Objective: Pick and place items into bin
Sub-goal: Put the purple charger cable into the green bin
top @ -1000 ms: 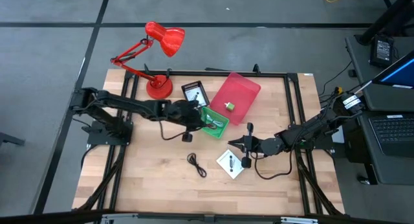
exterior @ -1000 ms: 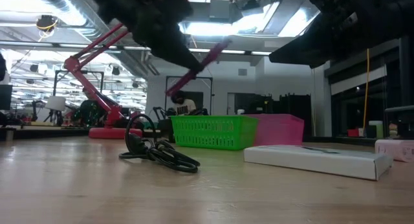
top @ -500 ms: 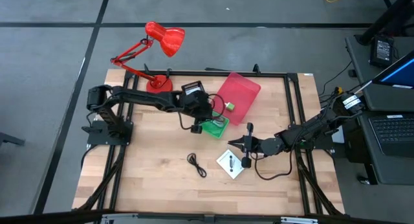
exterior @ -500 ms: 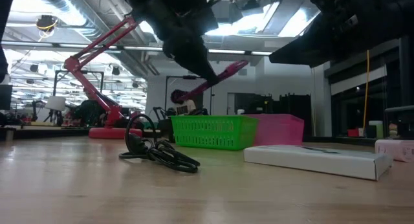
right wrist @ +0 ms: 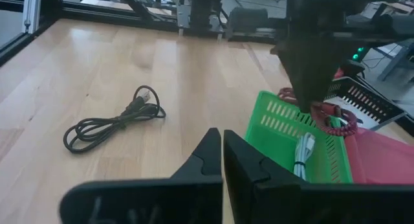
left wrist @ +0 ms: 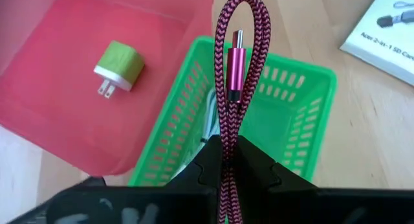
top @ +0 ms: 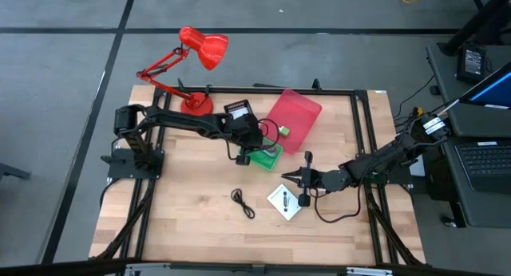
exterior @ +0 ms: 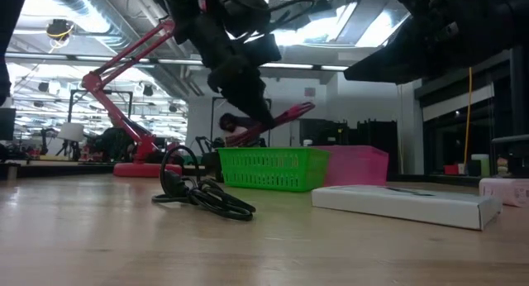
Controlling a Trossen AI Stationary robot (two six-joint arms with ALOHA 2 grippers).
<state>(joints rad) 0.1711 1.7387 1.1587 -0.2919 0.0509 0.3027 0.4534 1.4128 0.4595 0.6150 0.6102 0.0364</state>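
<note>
My left gripper (left wrist: 231,145) is shut on the maroon cable (left wrist: 234,49) and hangs just above the green basket (top: 270,155), which has a white cable (right wrist: 303,148) lying in it. The basket sits against the pink tray (top: 297,110), where a green charger cube (left wrist: 120,68) lies flat. My right gripper (top: 299,179) is shut and empty, low over the table to the basket's right. Close by it lie a white card box (top: 285,202) and the coiled black cable (top: 242,203). A black basket stands behind the green basket. My left gripper pinches the maroon cable's doubled strands (left wrist: 229,130) between its two fingers. The fold sticks out past the fingertips as a narrow loop, with the plug (left wrist: 236,59) lying inside it. The fingers slant down from the table's left, and the cable is clear of the basket (exterior: 273,169).
The red desk lamp (top: 196,65) stands at the far left corner, behind my left arm. A black frame rail (top: 363,140) runs around the table. Bare wood lies along the near edge and on the left half. Cluttered room behind in the low view.
My left gripper carried the maroon cable toward the table's right a little, over the green basket. It also came down, and the cable now lies nearly level above the basket. It stayed shut.
</note>
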